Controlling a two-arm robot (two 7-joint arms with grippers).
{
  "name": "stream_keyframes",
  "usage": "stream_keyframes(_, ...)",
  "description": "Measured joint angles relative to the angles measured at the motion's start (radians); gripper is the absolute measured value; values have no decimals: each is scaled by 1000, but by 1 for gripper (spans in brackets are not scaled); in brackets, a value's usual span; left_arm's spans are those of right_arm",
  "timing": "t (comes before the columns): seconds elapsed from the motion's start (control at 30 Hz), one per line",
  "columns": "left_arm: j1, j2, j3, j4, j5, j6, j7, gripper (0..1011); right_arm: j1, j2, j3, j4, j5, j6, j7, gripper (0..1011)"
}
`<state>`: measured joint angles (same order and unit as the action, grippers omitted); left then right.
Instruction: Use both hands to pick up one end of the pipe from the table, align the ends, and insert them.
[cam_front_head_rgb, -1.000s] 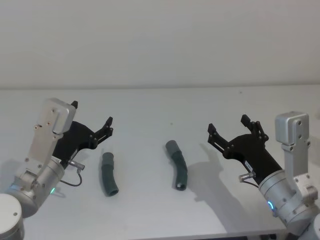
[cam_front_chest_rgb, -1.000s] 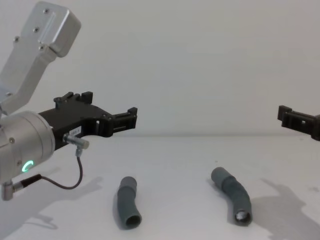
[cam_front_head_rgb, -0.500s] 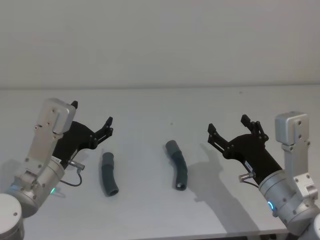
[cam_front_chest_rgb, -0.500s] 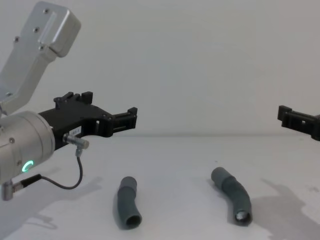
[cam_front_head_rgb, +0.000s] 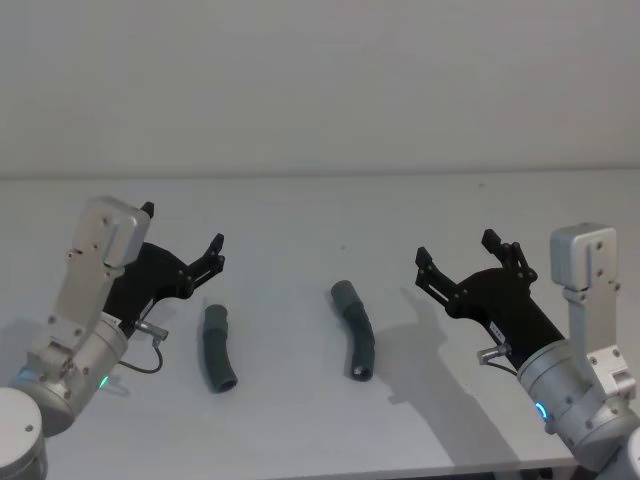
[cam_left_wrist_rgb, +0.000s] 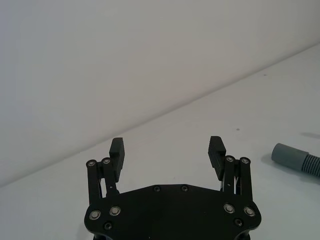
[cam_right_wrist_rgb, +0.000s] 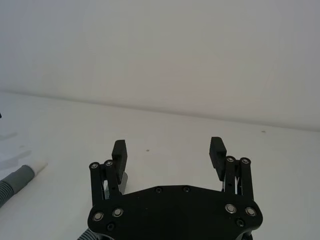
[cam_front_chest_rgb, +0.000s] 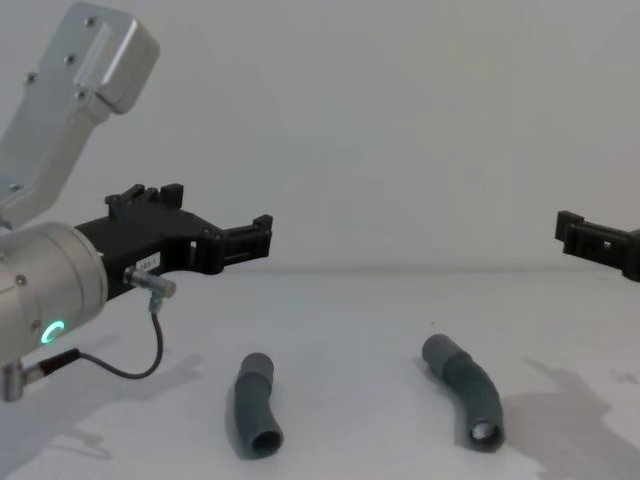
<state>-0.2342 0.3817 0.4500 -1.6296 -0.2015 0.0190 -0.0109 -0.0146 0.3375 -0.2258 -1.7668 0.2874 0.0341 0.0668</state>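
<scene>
Two curved, ribbed grey pipe pieces are seen lying on the white table (cam_front_head_rgb: 300, 210), well apart from each other and touched by nothing. The left pipe piece (cam_front_head_rgb: 216, 348) is placed just beside the left gripper (cam_front_head_rgb: 184, 228). The right pipe piece (cam_front_head_rgb: 356, 328) is set nearer the middle, between the two grippers (a layout that appears meant to give each arm a piece of its own).

The left gripper is held above the table with its fingers spread wide and nothing between them. The right gripper (cam_front_head_rgb: 456, 248) is held likewise, released and empty, well apart from its piece. Both are angled forward and inward, which is judged to suit a reach toward the pieces.

A smooth grey cuff (cam_left_wrist_rgb: 284, 152) is caught at the edge of the left wrist view, and a narrow white tip (cam_right_wrist_rgb: 39, 167) on a grey piece in the right wrist view. Which piece each belongs to cannot be told for certain. Nothing has been picked up yet, so the task is judged to be at its start, with alignment and insertion not yet done.
</scene>
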Motion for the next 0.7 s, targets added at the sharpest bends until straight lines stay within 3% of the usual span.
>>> stream_keyframes(0.33,34,-3,-31,-41,-40,76,13,1001,0,0,0,0,0,0,0,1004)
stream_keyframes(0.7,96,-1,-71,-124,-94,228,38,1001,0,0,0,0,0,0,0,1003)
